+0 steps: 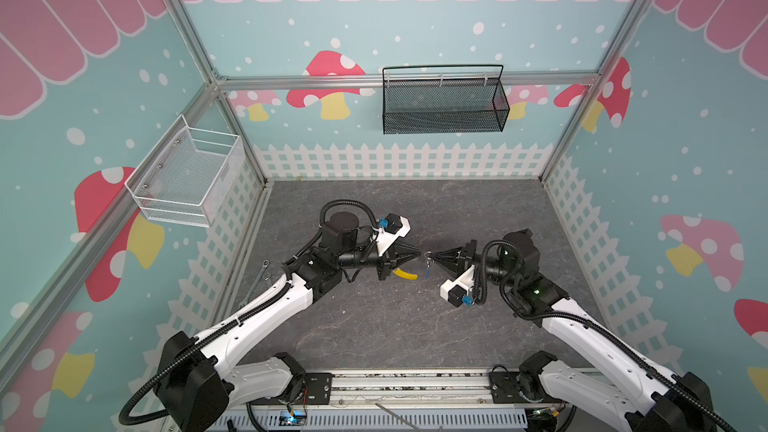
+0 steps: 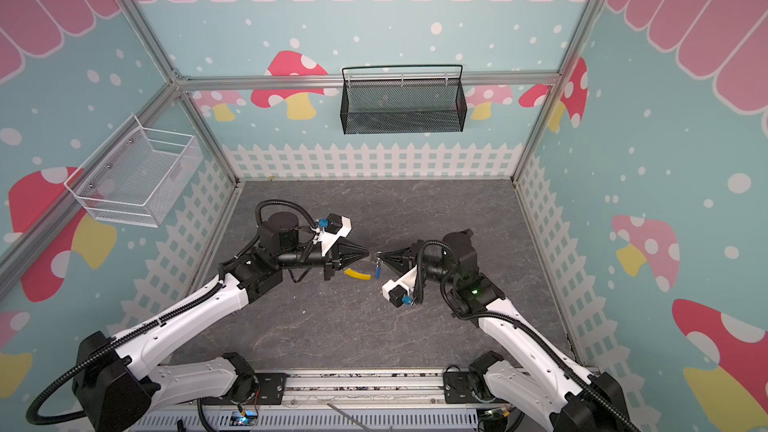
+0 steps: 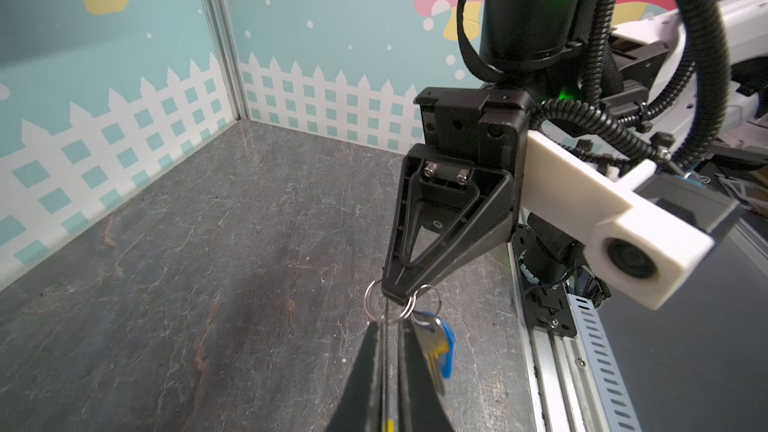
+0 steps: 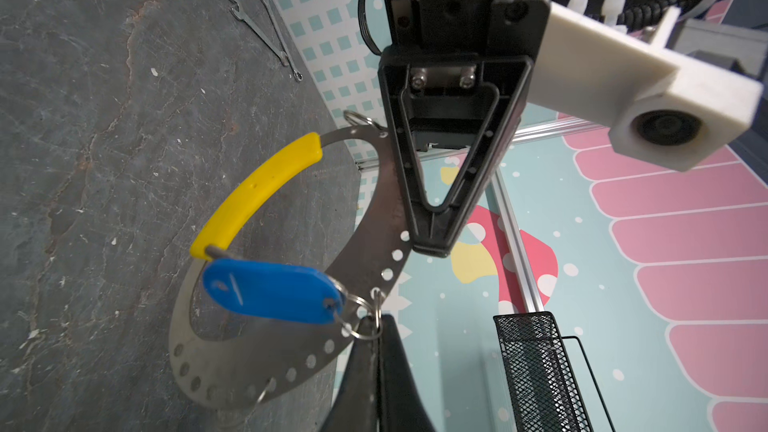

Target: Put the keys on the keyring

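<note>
Keyring [image 4: 232, 367] — a curved steel strap punched with holes, with a yellow segment [image 4: 257, 193] along one stretch — hung clear of the tabletop [image 1: 374, 326] between my two grippers, just below mid-frame in both top views. The right gripper [image 1: 432, 258] was clamped on a small split ring [image 3: 367, 301] threaded through the strap, its tips right on the ring's wire. The left gripper [image 1: 416, 256] faced it tip to tip, nearly touching. Its jaws stood a sliver apart with the strap's thin edge between them, and I could not tell whether they were pinching the strap or merely straddling it. The blue-headed key [image 4: 270, 290] dangled just beside the right gripper's tips, below them in the top views. It seemed to be linked by its own little ring to the pinched one, so I judged the threading close to done, or done.

To do this step well, I reckoned the right grip had to hold firm on the split ring while anything on the left moved slowly and straight along the strap. A sideways tug could twist the ring out of the tips or set the key swinging. Before letting go on either side I would want to confirm that the key's ring sat fully round the wire, not caught halfway in the split. A pair of combination wrenches [image 1: 254, 284] lay close together at the tabletop's left edge in a top view — out of the way.
</note>
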You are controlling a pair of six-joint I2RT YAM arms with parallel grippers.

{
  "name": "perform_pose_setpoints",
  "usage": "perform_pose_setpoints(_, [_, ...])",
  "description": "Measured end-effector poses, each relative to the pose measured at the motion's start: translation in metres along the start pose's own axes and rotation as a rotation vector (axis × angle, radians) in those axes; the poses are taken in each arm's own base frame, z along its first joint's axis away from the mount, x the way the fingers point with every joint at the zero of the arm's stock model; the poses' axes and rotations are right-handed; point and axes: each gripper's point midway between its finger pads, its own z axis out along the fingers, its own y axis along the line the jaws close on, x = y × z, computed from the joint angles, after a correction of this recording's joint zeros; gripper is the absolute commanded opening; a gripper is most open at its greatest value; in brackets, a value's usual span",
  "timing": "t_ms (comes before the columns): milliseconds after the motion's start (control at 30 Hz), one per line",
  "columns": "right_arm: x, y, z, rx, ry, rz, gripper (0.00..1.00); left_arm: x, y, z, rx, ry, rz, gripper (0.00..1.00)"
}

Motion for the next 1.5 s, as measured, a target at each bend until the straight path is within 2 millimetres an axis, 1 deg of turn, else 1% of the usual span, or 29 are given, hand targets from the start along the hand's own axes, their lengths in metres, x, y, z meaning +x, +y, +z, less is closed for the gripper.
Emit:
perform_pose_setpoints(33, [0.0, 0.001, 0.0, -0.01, 0.003, 0.014, 0.0, 0.0, 0.002, 0.0, -0.007, -0.002, 0.005, 0.26])
perform_pose_setpoints(67, [0.0, 0.001, 0.0, -0.017, 0.006, 0.027, 0.0, -0.001, 0.003, 0.001, -0.014, -0.005, 0.013, 0.3])
perform_pose_setpoints(133, [0.0, 0.002, -0.001, -0.032, 0.01, 0.054, 0.0, -0.003, 0.006, 0.001, -0.032, -0.011, 0.02, 0.42])
perform_pose_setpoints(167, [0.0, 0.003, -0.001, -0.039, 0.012, 0.067, 0.0, -0.004, 0.008, 0.001, -0.042, -0.016, 0.03, 0.46])
perform_pose_setpoints(267, [0.0, 0.004, -0.002, -0.062, 0.016, 0.113, 0.0, -0.006, 0.016, 0.0, -0.085, -0.028, 0.044, 0.47])
perform_pose_setpoints(367, [0.002, 0.005, 0.001, -0.096, 0.024, 0.168, 0.0, -0.002, 0.023, -0.003, -0.142, -0.026, 0.051, 0.47])
perform_pose_setpoints(467, [0.006, 0.005, 0.005, -0.135, 0.035, 0.233, 0.0, 0.0, 0.025, -0.008, -0.199, -0.024, 0.078, 0.45])
perform_pose_setpoints(533, [0.01, 0.004, 0.008, -0.162, 0.046, 0.276, 0.0, 0.0, 0.02, -0.009, -0.224, -0.02, 0.112, 0.45])
perform_pose_setpoints(633, [0.015, 0.006, 0.012, -0.195, 0.065, 0.343, 0.0, 0.0, 0.007, -0.008, -0.252, -0.015, 0.167, 0.4])
perform_pose_setpoints(700, [0.018, 0.008, 0.014, -0.216, 0.079, 0.384, 0.0, 0.002, 0.0, -0.006, -0.273, -0.009, 0.193, 0.4])
perform_pose_setpoints(833, [0.024, 0.013, 0.019, -0.251, 0.113, 0.469, 0.0, 0.014, -0.005, -0.003, -0.323, 0.01, 0.207, 0.4])
perform_pose_setpoints(967, [0.026, 0.013, 0.023, -0.272, 0.133, 0.534, 0.0, 0.03, -0.002, 0.001, -0.383, 0.043, 0.204, 0.4])
perform_pose_setpoints(1067, [0.026, 0.009, 0.024, -0.274, 0.14, 0.568, 0.0, 0.035, 0.0, 0.004, -0.427, 0.051, 0.207, 0.4])
perform_pose_setpoints(1200, [0.025, 0.007, 0.028, -0.283, 0.146, 0.604, 0.0, 0.035, 0.006, 0.007, -0.489, 0.051, 0.217, 0.36])
perform_pose_setpoints(1333, [0.026, 0.012, 0.029, -0.299, 0.161, 0.637, 0.0, 0.032, 0.013, 0.007, -0.546, 0.039, 0.228, 0.36])
perform_pose_setpoints(1500, [0.026, 0.014, 0.031, -0.309, 0.173, 0.666, 0.0, 0.031, 0.018, 0.009, -0.572, 0.037, 0.238, 0.34])
